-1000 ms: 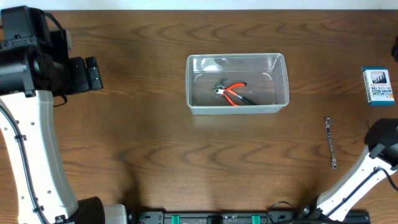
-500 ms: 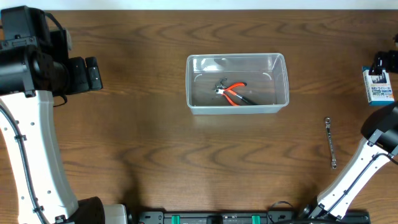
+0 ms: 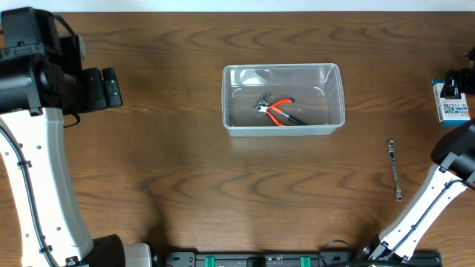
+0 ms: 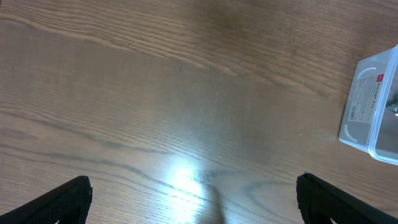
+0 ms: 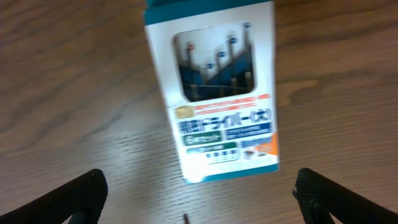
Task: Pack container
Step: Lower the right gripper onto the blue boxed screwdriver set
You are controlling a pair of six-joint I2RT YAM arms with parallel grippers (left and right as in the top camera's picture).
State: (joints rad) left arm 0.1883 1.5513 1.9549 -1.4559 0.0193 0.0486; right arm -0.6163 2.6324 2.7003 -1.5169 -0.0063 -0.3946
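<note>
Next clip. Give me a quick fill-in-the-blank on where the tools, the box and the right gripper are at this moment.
1. The container holds a black-handled tool and orange-handled ____.
2. The wrench lies on the ____, not in the container.
3. The right gripper hovers over the blue-and-white box with its jaws ____.
Missing words: pliers; table; open.
</note>
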